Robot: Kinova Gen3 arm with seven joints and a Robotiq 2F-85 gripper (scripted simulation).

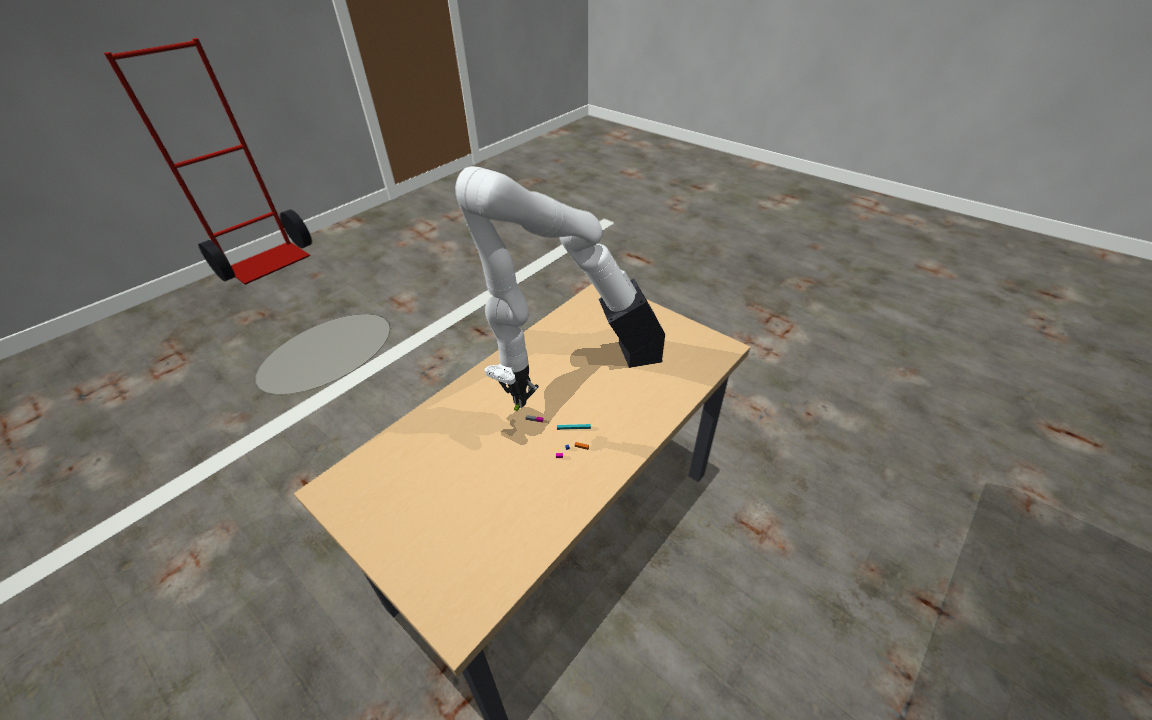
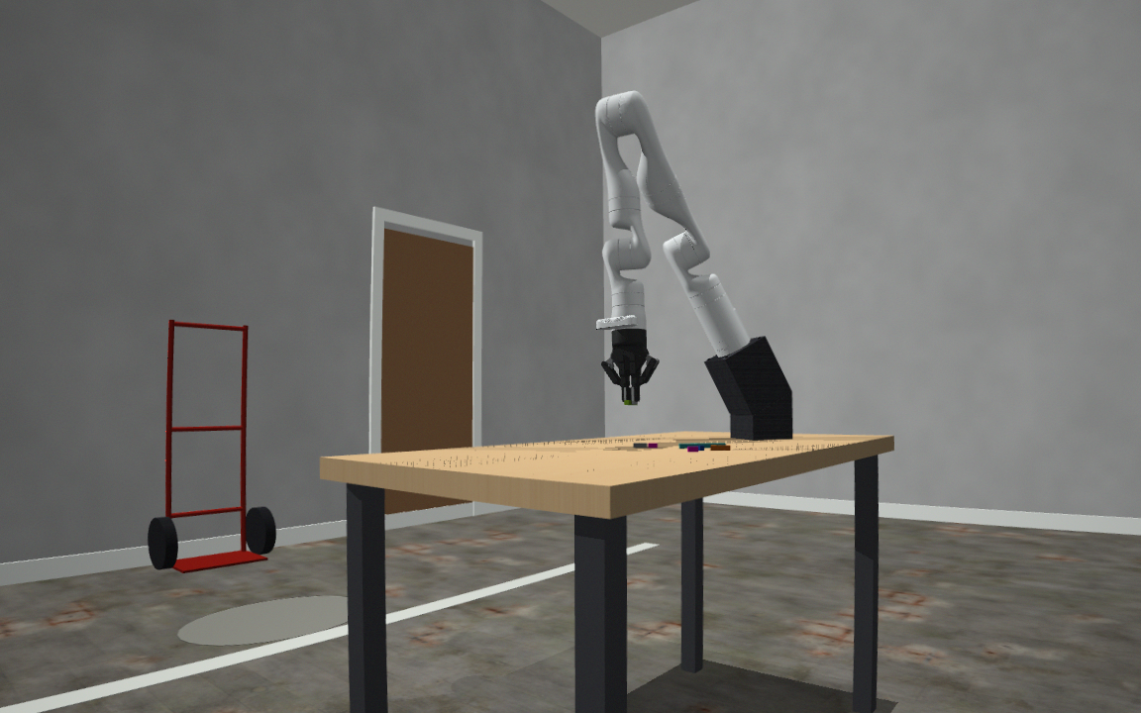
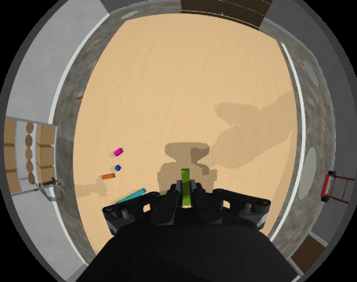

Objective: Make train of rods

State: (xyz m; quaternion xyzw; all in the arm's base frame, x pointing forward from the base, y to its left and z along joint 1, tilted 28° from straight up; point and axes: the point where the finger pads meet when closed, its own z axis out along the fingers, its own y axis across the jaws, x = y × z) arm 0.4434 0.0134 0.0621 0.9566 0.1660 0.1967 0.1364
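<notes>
My gripper [image 1: 519,401] is shut on a lime rod [image 3: 185,187] and holds it well above the table; it also shows in the exterior view [image 2: 629,396]. On the table lie the turquoise rod [image 1: 573,426], a grey and magenta pair end to end [image 1: 533,418], an orange rod [image 1: 581,445], a small blue rod [image 1: 567,446] and a second magenta rod [image 1: 558,454]. In the wrist view the magenta rod [image 3: 118,152], blue rod [image 3: 117,168], orange rod [image 3: 108,177] and turquoise rod [image 3: 131,196] lie to the left of my fingers.
The arm's black base [image 1: 633,326] stands at the table's far end. The rods cluster near the table's middle right [image 2: 685,446]. A red hand truck [image 1: 222,170] and a door are off the table.
</notes>
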